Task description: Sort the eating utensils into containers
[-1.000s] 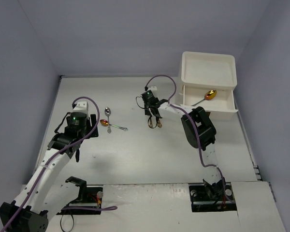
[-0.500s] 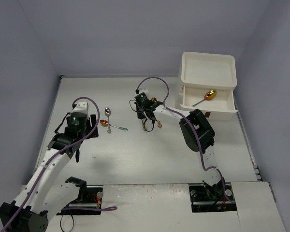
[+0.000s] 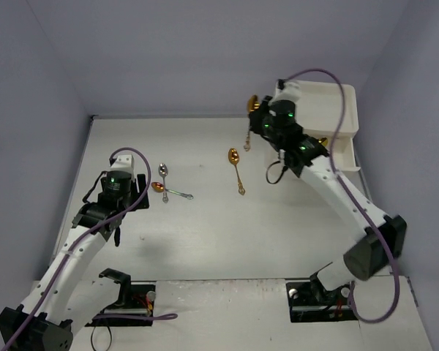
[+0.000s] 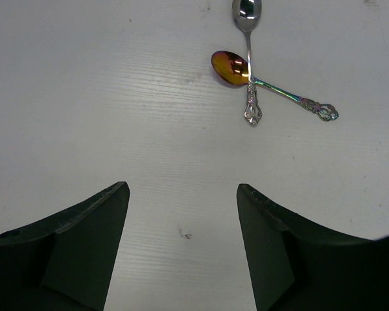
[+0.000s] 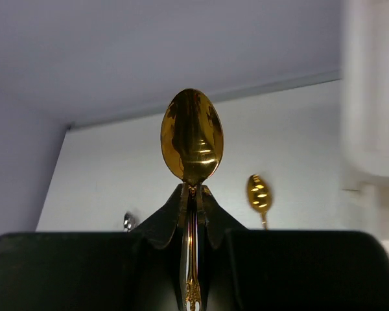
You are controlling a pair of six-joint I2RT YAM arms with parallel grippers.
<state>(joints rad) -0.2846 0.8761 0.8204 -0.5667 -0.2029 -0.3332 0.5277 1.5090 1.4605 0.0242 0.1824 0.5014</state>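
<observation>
My right gripper (image 3: 259, 123) hangs raised just left of the cream-white cabinet (image 3: 314, 102), shut on a gold spoon (image 3: 252, 121). In the right wrist view that gold spoon (image 5: 192, 136) stands bowl-up out of the closed gripper (image 5: 193, 192). Another gold spoon (image 3: 236, 167) lies on the table middle. At the left lie a silver spoon (image 4: 247, 39) crossed over a gold-bowled spoon with a teal handle (image 4: 272, 87). My left gripper (image 4: 183, 189) hovers open and empty on their near side. The cabinet's open drawer (image 3: 329, 167) holds a gold spoon (image 3: 321, 141), partly hidden by the arm.
The cabinet stands at the back right corner by the walls (image 3: 58, 88). The blurred cabinet (image 5: 373, 116) fills the right side of the right wrist view. A purple cable (image 3: 329, 80) loops above the right arm.
My right gripper closed on one gold spoon at the table middle, lifted it and swung up and right toward the cabinet. The other gold spoon stayed on the table. Left arm unchanged.
</observation>
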